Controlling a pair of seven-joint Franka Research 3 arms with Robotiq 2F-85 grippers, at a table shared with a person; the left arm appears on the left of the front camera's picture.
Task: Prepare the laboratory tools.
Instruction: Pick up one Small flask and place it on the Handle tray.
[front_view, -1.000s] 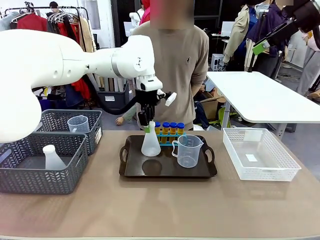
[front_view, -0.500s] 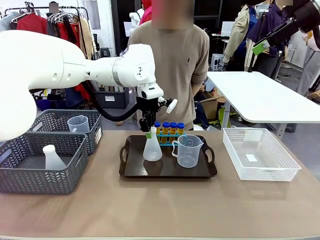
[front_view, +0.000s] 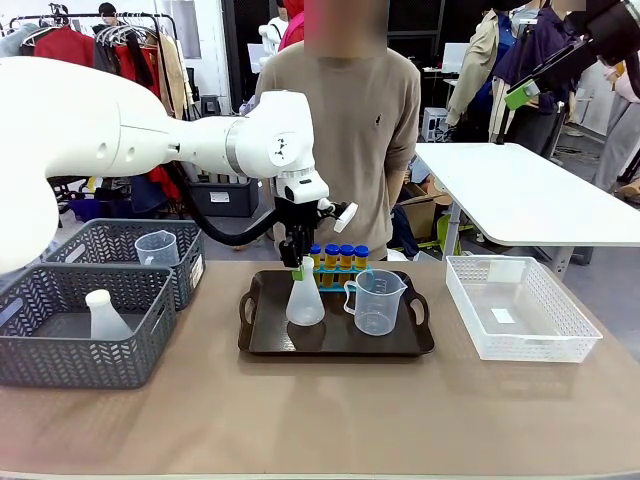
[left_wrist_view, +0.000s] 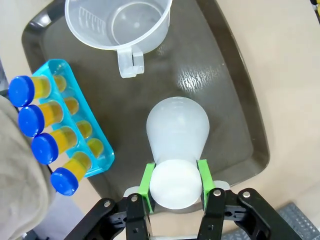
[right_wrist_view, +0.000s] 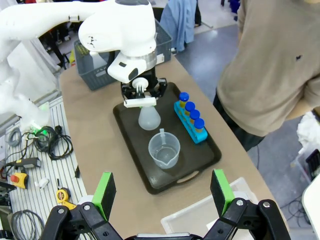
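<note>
A frosted white conical flask (front_view: 305, 302) stands at the left of the dark brown tray (front_view: 400, 342), its base on or just above it. My left gripper (front_view: 298, 268) is shut on its neck from above; in the left wrist view the green pads (left_wrist_view: 147, 177) clamp the flask's mouth (left_wrist_view: 175, 185). Beside it is the clear handled beaker (front_view: 376, 300) (left_wrist_view: 117, 25). Blue-capped tubes of yellow liquid (front_view: 335, 257) (left_wrist_view: 35, 125) stand in a blue rack at the tray's back. My right gripper (right_wrist_view: 162, 175) hangs open high above the table, holding nothing.
Two grey mesh baskets (front_view: 60, 360) stand at the left, one holding another flask (front_view: 103, 315), the other a beaker (front_view: 155, 247). A white basket (front_view: 520, 305) sits at the right. A person (front_view: 345, 130) stands behind the tray.
My left gripper has come down and slightly right with the flask, bringing its base to the tray. Everything else is still.
</note>
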